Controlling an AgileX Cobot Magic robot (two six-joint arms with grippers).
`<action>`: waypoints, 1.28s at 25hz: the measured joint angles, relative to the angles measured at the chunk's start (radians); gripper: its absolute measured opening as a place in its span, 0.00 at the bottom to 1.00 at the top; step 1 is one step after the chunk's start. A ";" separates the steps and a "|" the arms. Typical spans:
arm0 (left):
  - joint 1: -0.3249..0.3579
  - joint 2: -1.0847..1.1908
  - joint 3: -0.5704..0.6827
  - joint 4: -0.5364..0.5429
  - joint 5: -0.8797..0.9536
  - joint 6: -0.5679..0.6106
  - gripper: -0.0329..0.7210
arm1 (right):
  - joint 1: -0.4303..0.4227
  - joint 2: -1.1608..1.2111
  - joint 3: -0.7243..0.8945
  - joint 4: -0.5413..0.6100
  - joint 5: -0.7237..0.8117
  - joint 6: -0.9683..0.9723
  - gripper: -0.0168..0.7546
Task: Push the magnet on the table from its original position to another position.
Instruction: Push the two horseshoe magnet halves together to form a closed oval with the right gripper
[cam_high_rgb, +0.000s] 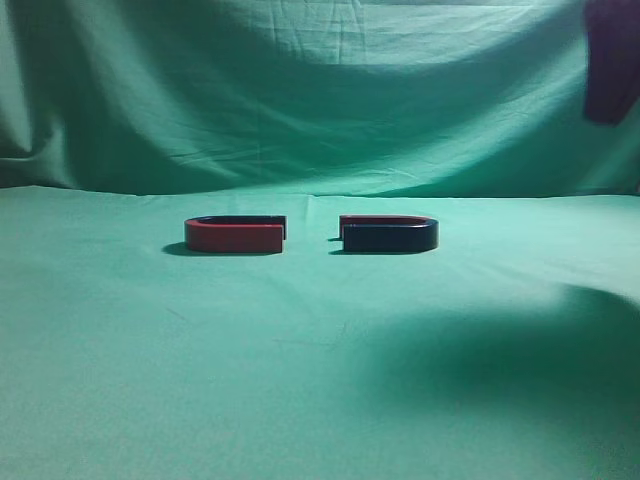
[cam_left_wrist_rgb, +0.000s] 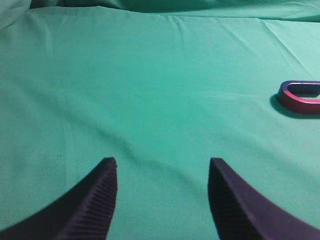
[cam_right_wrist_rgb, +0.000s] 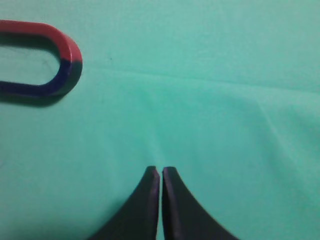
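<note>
The task looks barely begun: nothing touches the horseshoe magnet (cam_high_rgb: 388, 236), the one with the navy front face and thin red far arm, and it lies flat on the table (cam_high_rgb: 300, 380) with its open end facing the open end of a second horseshoe magnet (cam_high_rgb: 235, 234) that shows a red front face, a gap between the two.

The right gripper (cam_right_wrist_rgb: 160, 171) has its jaws pressed together, empty, with only a hairline slit between the tips, which suits a push with a closed tip. Seen from that wrist, the magnet (cam_right_wrist_rgb: 55, 60) lies ahead of the jaws and well off to their left, curved end nearest them, with bare green cloth between. In the exterior view only a dark part of that arm shows at the upper right, and a broad shadow falls on the cloth below.

The left gripper (cam_left_wrist_rgb: 162, 167) has its jaws wide apart over bare cloth, holding nothing; the red-faced magnet (cam_left_wrist_rgb: 300, 97) sits ahead and far to their right.

What remains, by my reading, is everything: bring the closed right jaws down beside the magnet, make contact, and slide it to a new spot
</note>
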 joint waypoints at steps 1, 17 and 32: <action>0.000 0.000 0.000 0.000 0.000 0.000 0.54 | 0.005 0.038 -0.028 0.000 0.000 0.004 0.02; 0.000 0.000 0.000 0.000 0.000 0.000 0.54 | 0.097 0.428 -0.350 -0.008 0.013 0.009 0.02; 0.000 0.000 0.000 0.000 0.000 0.000 0.54 | 0.190 0.493 -0.402 0.011 -0.035 0.034 0.02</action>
